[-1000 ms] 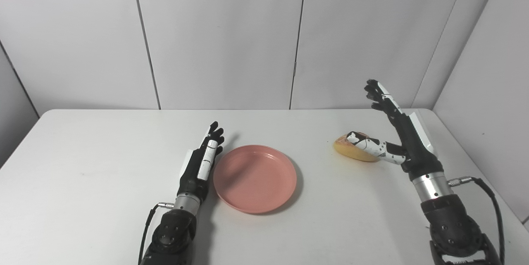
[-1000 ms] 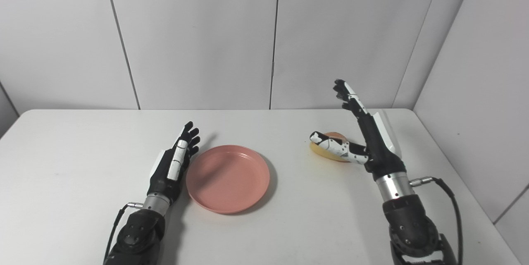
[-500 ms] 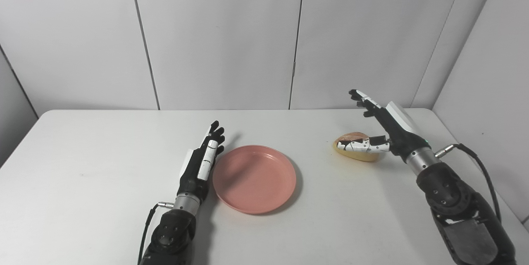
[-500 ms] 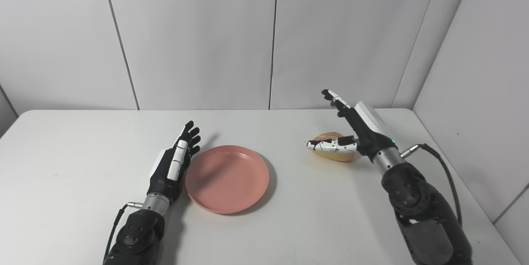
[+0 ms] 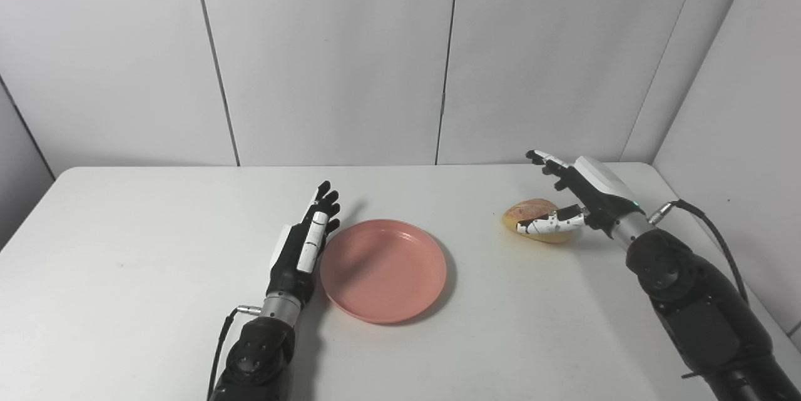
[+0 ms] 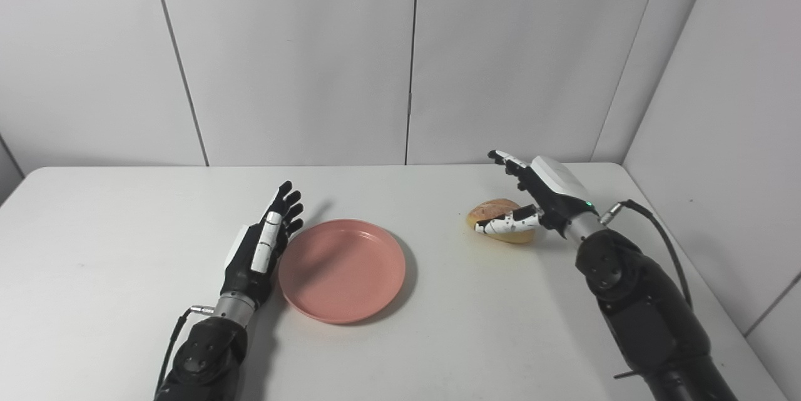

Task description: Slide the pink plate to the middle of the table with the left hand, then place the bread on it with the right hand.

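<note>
The plate (image 5: 383, 269) lies on the table (image 5: 125, 276) near its middle, a little toward the near edge. The left hand (image 5: 303, 244) rests just beside the plate's left rim, fingers pointing to the far side. The bread (image 5: 533, 212) lies on the table to the right of the plate and farther back, well apart from it. The right hand (image 5: 579, 191) is at the bread's right side, its thumb along the bread's near side and its fingers spread above the far side.
</note>
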You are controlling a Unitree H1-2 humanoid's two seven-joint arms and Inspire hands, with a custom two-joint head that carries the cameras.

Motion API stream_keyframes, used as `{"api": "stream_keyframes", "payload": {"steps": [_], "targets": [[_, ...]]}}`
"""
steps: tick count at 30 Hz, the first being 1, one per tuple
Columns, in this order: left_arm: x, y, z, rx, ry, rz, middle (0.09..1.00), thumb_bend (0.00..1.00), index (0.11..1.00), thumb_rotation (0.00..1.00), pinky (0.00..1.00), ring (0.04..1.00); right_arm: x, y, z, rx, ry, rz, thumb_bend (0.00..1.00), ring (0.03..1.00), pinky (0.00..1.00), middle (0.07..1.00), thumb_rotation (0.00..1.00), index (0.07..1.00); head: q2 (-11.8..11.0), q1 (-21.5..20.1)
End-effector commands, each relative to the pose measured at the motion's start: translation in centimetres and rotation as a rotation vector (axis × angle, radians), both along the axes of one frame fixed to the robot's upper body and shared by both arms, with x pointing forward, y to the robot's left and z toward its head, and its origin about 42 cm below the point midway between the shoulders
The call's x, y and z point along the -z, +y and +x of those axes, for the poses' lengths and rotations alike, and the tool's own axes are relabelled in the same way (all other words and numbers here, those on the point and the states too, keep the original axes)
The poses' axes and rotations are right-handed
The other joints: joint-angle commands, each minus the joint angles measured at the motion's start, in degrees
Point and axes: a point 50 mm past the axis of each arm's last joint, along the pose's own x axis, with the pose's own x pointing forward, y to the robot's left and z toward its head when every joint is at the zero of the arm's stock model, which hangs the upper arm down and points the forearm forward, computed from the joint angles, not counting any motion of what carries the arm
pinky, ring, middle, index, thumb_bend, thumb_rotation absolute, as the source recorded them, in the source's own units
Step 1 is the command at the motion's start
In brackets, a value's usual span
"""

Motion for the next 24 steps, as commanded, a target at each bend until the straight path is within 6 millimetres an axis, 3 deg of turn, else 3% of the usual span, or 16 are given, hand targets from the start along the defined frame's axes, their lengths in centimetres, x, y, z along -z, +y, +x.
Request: {"api": "stream_keyframes", "payload": {"steps": [1,10,17,24], "targets": [[2.1,1.1,-1.1,-0.019,0.042,-0.004,0.978,0.63,0.991,1.00,0.94,0.969,-3.2,-0.7,1.0,-0.009,-0.090,-0.030,0.88,0.859,0.74,0.900,0.32,0.909,0.04,0.02],[2.1,1.1,-1.2,-0.018,0.043,-0.007,0.977,0.62,0.990,1.00,0.94,0.969,-2.2,-1.2,2.1,0.013,-0.043,-0.083,0.89,0.850,0.73,0.907,0.29,0.912,0.24,-0.10],[2.2,1.2,-1.3,-0.023,0.037,0.010,0.972,0.63,0.984,1.00,0.93,0.965,-1.2,-1.3,2.5,0.005,-0.004,-0.096,0.88,0.863,0.75,0.909,0.22,0.907,0.20,-0.01],[2.1,1.1,-1.3,-0.021,0.037,0.003,0.973,0.63,0.985,1.00,0.94,0.966,-0.6,-1.0,2.5,0.001,-0.005,-0.108,0.85,0.822,0.71,0.872,0.19,0.873,0.54,0.20]]}}
